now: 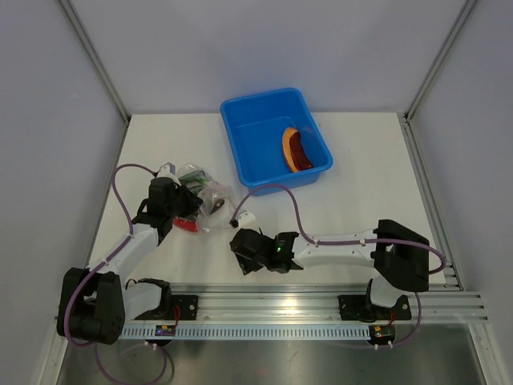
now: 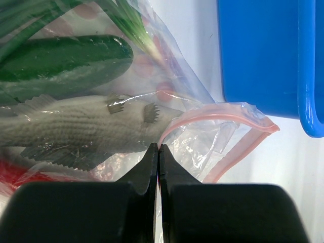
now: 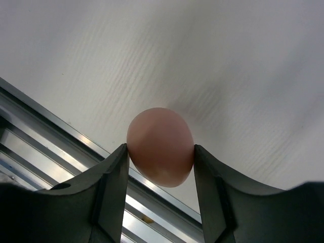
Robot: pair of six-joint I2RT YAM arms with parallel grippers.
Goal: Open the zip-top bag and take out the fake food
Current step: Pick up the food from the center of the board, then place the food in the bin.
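I see right gripper (image 3: 161, 149) clamped on pink egg (image 3: 160, 134), lower centre of wrist view; left gripper (image 2: 158, 148) closed, pinching zip-top bag (image 2: 200, 144).

White links join black joints on the left arm (image 1: 128, 239) and right arm (image 1: 341, 247). Purple cables (image 1: 295, 207) trail along both. The fingers (image 3: 112, 187) are matte black. A green light (image 1: 278, 248) marks the right arm.

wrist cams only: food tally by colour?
Green: 2, cucumber and onion, in the bag
Grey: 1, fish, in the bag
Red: 1, piece low in the bag
Pink: 1, egg, in the right gripper
Total: 5 visible; the bag may hide more.
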